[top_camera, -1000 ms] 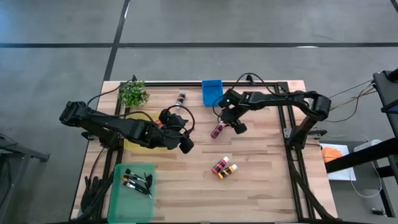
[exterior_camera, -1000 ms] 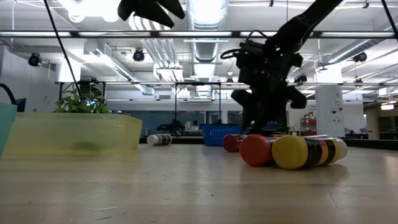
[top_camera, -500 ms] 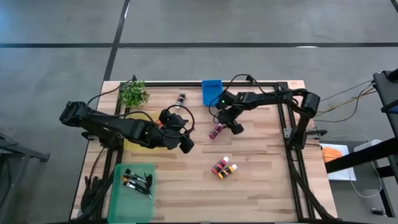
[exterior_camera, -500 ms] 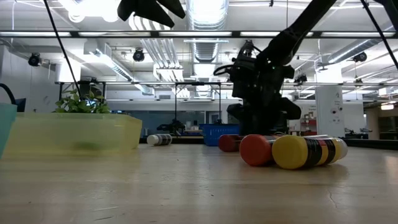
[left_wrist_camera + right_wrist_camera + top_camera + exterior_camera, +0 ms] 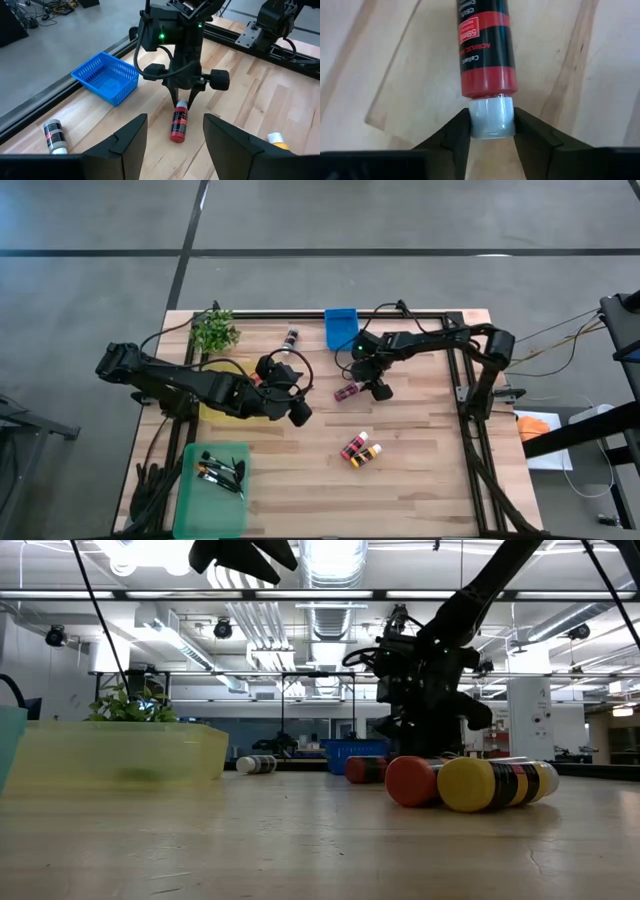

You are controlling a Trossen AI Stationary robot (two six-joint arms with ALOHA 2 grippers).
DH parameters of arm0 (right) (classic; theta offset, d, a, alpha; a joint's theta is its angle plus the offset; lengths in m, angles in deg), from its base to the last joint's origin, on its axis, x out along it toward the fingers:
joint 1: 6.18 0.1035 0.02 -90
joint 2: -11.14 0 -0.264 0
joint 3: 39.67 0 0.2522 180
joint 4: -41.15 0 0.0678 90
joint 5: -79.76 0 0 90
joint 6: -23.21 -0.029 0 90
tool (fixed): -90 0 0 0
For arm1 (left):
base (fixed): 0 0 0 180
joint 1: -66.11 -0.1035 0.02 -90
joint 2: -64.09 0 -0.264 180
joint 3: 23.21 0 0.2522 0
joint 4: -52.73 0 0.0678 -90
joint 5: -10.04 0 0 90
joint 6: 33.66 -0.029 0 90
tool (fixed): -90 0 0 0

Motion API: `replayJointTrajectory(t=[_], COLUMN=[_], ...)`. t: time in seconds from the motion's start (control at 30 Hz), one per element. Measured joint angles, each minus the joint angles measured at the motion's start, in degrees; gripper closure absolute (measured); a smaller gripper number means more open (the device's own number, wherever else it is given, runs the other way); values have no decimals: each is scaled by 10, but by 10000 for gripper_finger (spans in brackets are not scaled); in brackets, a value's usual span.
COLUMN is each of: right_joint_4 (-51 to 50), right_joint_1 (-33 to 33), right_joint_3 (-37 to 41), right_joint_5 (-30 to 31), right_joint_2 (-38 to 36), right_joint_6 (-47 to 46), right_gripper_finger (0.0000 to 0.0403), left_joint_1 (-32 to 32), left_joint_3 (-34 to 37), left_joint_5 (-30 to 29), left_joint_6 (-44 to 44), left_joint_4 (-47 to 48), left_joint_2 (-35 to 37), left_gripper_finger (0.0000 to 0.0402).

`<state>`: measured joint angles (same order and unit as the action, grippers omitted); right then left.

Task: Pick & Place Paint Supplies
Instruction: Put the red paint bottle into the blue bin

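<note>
A red paint bottle (image 5: pixel 179 125) with a white cap lies on its side on the wooden table (image 5: pixel 430 430), right of the middle. My right gripper (image 5: pixel 182 100) has come down over the cap end and is shut on the bottle (image 5: pixel 485 45). My left gripper (image 5: pixel 175 145) hangs open and holds nothing above the yellow bin (image 5: pixel 212 410), pointing toward the bottle. Two more bottles (image 5: pixel 360 450) lie side by side nearer the front edge. A black bottle (image 5: pixel 291 337) lies by the far edge. My right gripper pinches the bottle's white cap (image 5: pixel 491 117) between its two fingers (image 5: pixel 457 132), one on each side of the cap. The fingers slant down from above and from the table's right. The bottle lies on the table, its body pointing away from the gripper.
A blue basket (image 5: pixel 341 327) and a green potted plant (image 5: pixel 214 330) stand at the far edge. A green tray (image 5: pixel 213 475) with brushes sits at the front left. The black frame rail (image 5: pixel 470 420) runs along the table's right side.
My right gripper has sunk toward the table and a little toward its left, rolling about its own axis, and now stands on the red bottle's cap. The bottle has swung slightly on the table. My left arm has kept still.
</note>
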<state>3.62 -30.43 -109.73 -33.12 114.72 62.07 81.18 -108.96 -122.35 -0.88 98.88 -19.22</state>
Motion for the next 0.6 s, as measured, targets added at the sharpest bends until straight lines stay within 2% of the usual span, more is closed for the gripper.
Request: replayJointTrajectory(t=[0.07, 0.27, 0.5, 0.6], right_joint_4=[0, -12, -48, -44], right_joint_1=[0, 2, 15, 28], right_joint_3=[-3, -5, -6, -6], right_joint_5=[-16, -28, -48, -50], right_joint_2=[-4, -47, -183, -242], right_joint_6=[-21, -89, -190, -232], right_gripper_finger=[291, 291, 291, 291], left_joint_1=[0, 0, -8, -14], left_joint_3=[0, 0, 7, 23], left_joint_5=[0, 0, 19, 48], left_joint_6=[-4, -17, -40, -125], left_joint_4=[0, 0, -12, -90], left_joint_2=[0, 0, -1, -2], left_gripper_finger=[201, 201, 205, 217])
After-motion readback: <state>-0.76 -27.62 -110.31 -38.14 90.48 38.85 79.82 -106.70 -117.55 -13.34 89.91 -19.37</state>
